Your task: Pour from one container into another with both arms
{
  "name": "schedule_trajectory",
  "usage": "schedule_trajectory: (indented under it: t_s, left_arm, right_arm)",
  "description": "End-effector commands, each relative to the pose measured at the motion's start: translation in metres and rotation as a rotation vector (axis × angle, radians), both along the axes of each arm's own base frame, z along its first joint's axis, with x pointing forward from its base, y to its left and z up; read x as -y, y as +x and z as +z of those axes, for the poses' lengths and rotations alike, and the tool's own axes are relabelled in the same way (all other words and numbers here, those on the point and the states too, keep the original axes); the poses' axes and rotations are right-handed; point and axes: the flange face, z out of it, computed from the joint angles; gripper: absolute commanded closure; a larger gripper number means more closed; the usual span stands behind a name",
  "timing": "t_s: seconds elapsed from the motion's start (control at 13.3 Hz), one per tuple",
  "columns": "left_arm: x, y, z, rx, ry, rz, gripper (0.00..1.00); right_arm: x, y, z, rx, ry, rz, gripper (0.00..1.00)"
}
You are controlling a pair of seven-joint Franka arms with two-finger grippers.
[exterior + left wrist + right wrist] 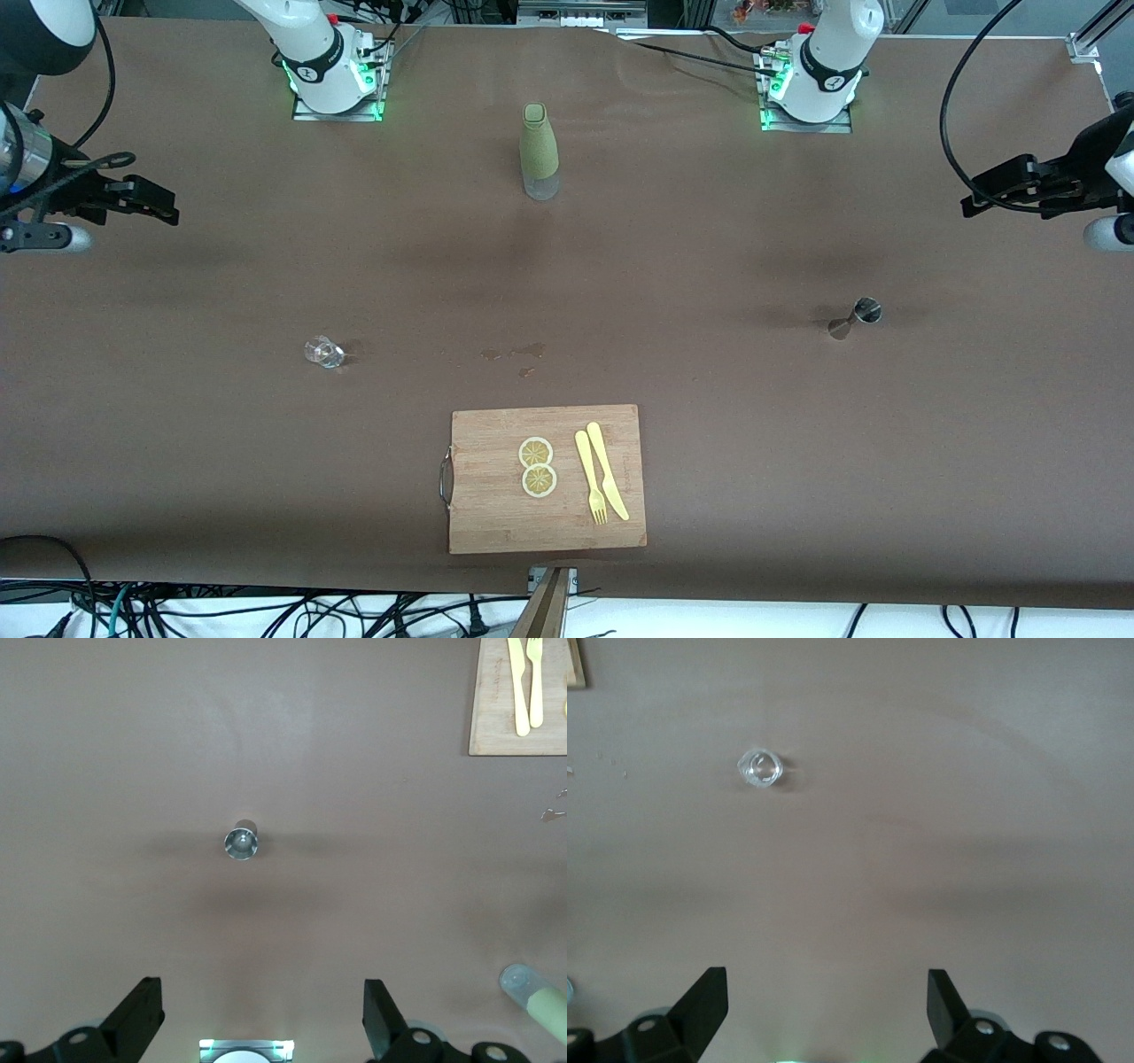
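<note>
Both white arms are raised at the table's ends and moving slowly. My left gripper (pixel 974 199) hangs open and empty at the left arm's end of the table, and its wrist view looks down between its spread fingers (pixel 263 1019). A small metal jigger (pixel 855 319) (pixel 241 840) stands on the brown table below it. My right gripper (pixel 164 204) (pixel 824 1010) hangs open and empty at the right arm's end. A small clear glass (pixel 324 353) (pixel 760 769) sits on the table, apart from that gripper. A green-sleeved bottle (pixel 539 151) (pixel 536 997) stands upright between the two bases.
A wooden cutting board (pixel 496 514) (pixel 496 718) lies near the table's front edge, carrying two lemon slices (pixel 537 466), a yellow fork (pixel 590 478) and a yellow knife (pixel 607 470). A few wet spots (pixel 518 353) mark the table between the board and the bottle.
</note>
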Motion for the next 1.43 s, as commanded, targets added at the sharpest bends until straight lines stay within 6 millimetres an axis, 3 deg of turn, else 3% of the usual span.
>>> schedule_trajectory:
  t_s: [0.0, 0.53, 0.83, 1.36]
  left_arm:
    - [0.004, 0.001, 0.003, 0.016, -0.015, -0.029, 0.0]
    - [0.01, 0.001, -0.001, 0.006, -0.015, -0.053, 0.0]
    - [0.012, 0.003, -0.004, 0.005, -0.012, -0.057, 0.0]
    - [0.009, 0.004, -0.007, 0.001, 0.004, -0.087, 0.0]
  right_arm:
    - [-0.002, -0.003, 0.006, 0.031, 0.054, -0.132, 0.0]
    - [-0.001, -0.007, 0.025, 0.067, 0.02, -0.113, 0.0]
    - [-0.002, -0.006, 0.024, 0.066, 0.023, -0.09, 0.0]
    - [-0.038, -0.002, 0.024, 0.056, 0.019, -0.014, 0.0]
